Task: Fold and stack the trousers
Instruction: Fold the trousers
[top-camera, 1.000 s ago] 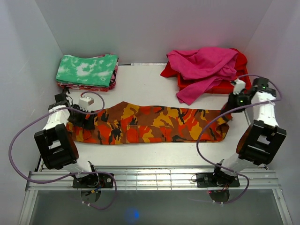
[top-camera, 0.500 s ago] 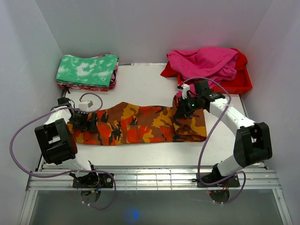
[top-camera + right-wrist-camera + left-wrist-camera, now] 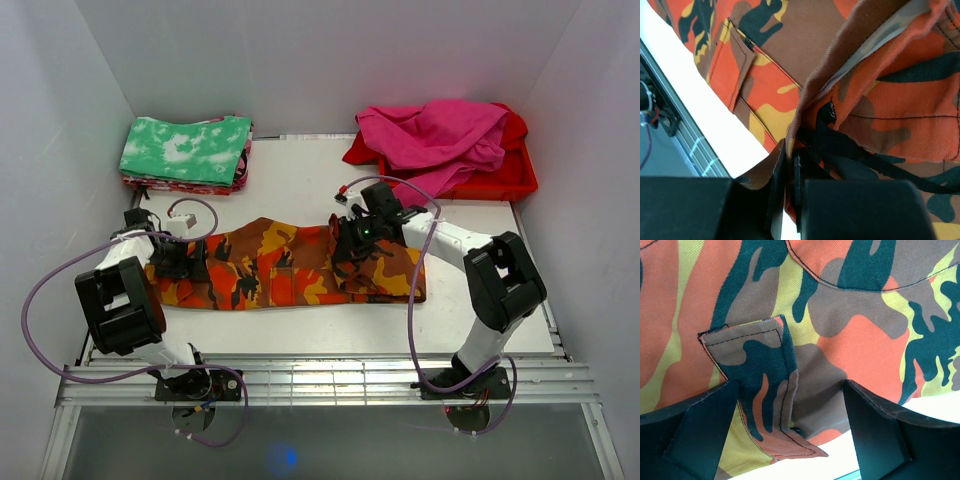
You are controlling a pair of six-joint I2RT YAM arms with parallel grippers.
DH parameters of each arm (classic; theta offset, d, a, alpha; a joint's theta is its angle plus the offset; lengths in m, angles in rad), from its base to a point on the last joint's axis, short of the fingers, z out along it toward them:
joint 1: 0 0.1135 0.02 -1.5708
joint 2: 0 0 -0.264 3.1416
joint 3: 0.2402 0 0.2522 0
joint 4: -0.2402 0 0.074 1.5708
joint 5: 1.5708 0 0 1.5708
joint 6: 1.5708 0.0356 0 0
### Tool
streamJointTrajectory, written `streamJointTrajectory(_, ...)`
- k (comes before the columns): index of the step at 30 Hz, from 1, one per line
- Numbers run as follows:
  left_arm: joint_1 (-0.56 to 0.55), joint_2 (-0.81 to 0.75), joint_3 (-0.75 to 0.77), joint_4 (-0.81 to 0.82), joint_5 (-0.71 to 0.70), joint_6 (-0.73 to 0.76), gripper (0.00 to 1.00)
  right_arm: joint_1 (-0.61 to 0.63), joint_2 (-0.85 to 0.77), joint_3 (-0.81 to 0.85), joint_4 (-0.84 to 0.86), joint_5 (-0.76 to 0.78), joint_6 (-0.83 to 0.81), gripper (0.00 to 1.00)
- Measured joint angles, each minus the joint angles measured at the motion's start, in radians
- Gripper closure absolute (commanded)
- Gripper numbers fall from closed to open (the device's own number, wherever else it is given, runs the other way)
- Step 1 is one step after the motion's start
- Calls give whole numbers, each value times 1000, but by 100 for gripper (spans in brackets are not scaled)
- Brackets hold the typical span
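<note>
- While the trousers (image 3: 270, 268) lie lengthwise across the desk (image 3: 300, 190), their left end sits under the left arm and their right end is doubled back over the middle. This looks like the first fold, only partly laid.
- At the left end, the left fingers (image 3: 695, 440) stand as wide as they go, one on each side of a small stitched flap (image 3: 760, 370) near the near edge of the cloth. They hold nothing. I cannot tell whether their tips press on the fabric or hang just above it.
- Across the middle, the cloth lies flat in a single layer, with a pocket (image 3: 737, 65) showing near the front edge.
- At the fold, the right fingers (image 3: 840, 210) are clamped almost shut on a raised edge of the trousers. The cloth is pinched between the pads, its pale inner face shows above, and a black strap (image 3: 850, 150) trails from the held end.
- As I judge it, the next move is to take the held end a little further leftward, still near the middle of the trousers. It should go low enough to lie without a bulge, and only then should the grip open.
- The wide left fingers look well placed to pin the left end so that the pull does not drag the whole garment.
- Stacking is not yet in reach, since the trousers need a further fold first.
</note>
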Motion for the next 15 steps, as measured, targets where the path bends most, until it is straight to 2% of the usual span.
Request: streamJointTrajectory(15,-1,-11,-17,31,-15,-6,2,101,80,80,60,26,168,92)
